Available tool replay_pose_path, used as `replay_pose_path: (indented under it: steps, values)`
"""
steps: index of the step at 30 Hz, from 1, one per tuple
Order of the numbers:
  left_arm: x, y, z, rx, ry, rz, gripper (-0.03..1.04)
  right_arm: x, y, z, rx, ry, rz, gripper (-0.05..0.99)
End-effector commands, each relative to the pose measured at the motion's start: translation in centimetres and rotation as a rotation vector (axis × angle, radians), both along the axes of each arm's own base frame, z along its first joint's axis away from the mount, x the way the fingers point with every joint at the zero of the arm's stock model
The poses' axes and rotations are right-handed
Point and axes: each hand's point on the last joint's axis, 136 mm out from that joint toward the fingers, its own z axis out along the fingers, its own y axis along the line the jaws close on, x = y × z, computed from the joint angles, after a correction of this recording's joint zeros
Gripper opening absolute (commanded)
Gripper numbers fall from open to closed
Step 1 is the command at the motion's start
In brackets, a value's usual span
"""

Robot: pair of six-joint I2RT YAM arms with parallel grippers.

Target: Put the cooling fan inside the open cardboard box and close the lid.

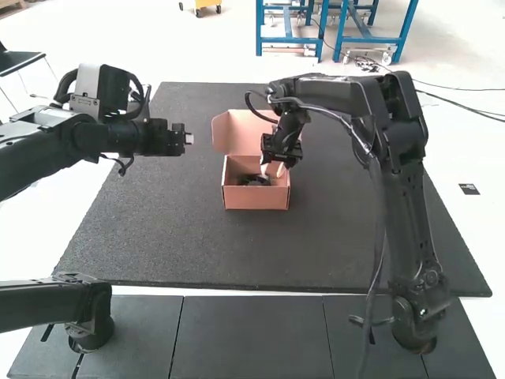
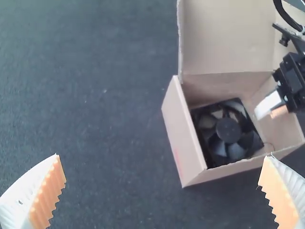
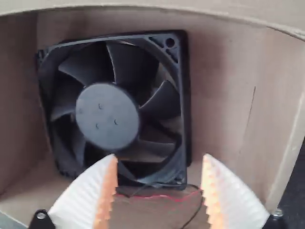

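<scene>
Your box (image 1: 255,193) sits mid-mat (image 1: 158,237), and the fan (image 3: 114,105) already lies in its bottom, so the first half looks done. Your right gripper (image 1: 276,168) hangs at the box mouth just above the fan, fingers apart, holding nothing. Beyond it the lid (image 1: 237,126) stands upright on the far wall, not yet closed. Your left gripper (image 1: 187,138) hovers off to the box's left, spread wide and empty. Left to do: clear the right arm and fold the lid down.
</scene>
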Motion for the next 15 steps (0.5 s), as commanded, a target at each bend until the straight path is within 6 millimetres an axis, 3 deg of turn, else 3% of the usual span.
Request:
replay_pose_path:
  steps: [1,3,4,9,15]
  values:
    - [-0.1,0.0,0.5,-0.022,-0.017,0.000,0.96,0.7,0.3,0.8,0.016,-0.023,0.008,0.60]
    - [-0.1,0.0,0.6,-0.021,-0.018,0.002,0.96,0.9,0.5,1.1,0.018,-0.038,0.035,0.75]
    - [-0.1,0.0,0.6,-0.024,-0.018,0.001,0.96,1.0,0.6,1.5,0.021,-0.044,0.042,0.77]
    - [0.1,0.0,0.8,-0.036,-0.019,0.010,0.96,1.5,1.4,4.1,0.060,-0.078,0.066,0.78]
    - [0.8,-0.2,1.3,-0.043,-0.019,0.016,0.96,1.1,2.4,10.4,0.180,-0.186,0.110,0.80]
